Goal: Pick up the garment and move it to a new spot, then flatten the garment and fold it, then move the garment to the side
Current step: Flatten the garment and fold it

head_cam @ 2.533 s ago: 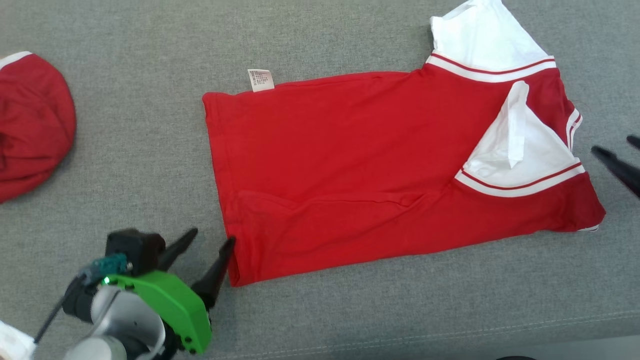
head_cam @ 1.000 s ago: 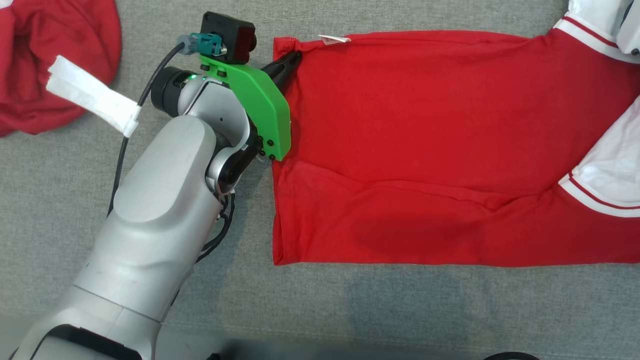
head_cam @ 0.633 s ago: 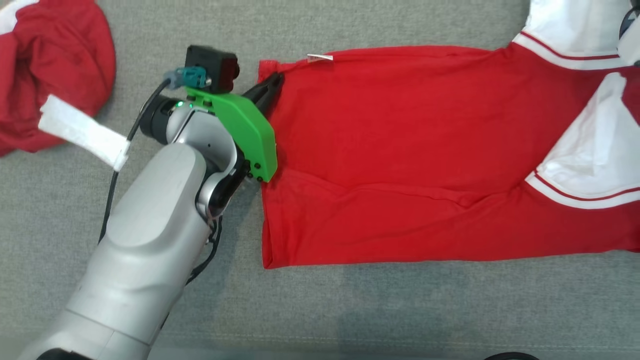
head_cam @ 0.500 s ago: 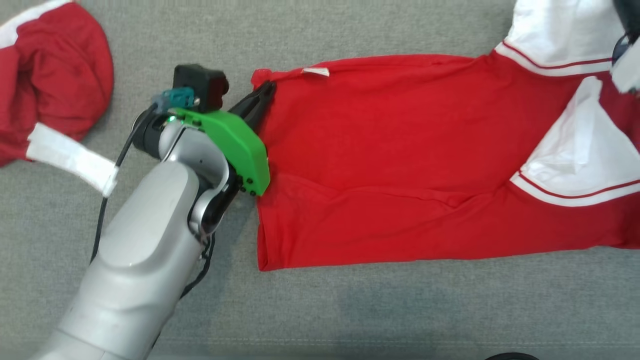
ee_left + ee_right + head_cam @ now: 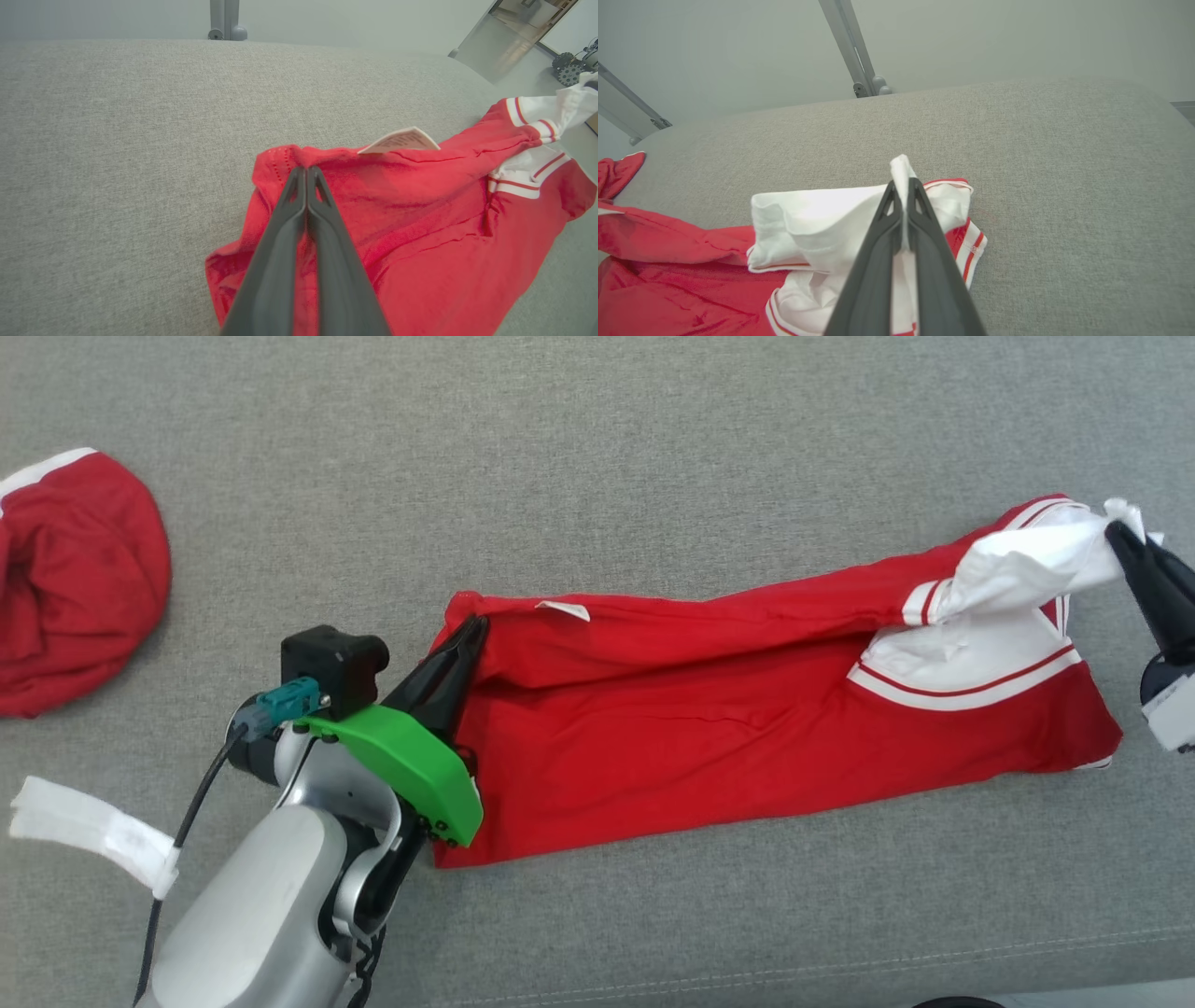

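Firmly, garment (image 5: 700, 747) ends within both jaws

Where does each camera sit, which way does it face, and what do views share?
Head view: on the head, looking down at the red garment on the grey cushion; shows the left end effector, its forearm and the right end effector.
Left wrist view: on the left wrist, looking along its shut fingers at the hem corner.
Right wrist view: on the right wrist, looking along its fingers at the white sleeve.
Shared: all three show the red garment and grey cushion.
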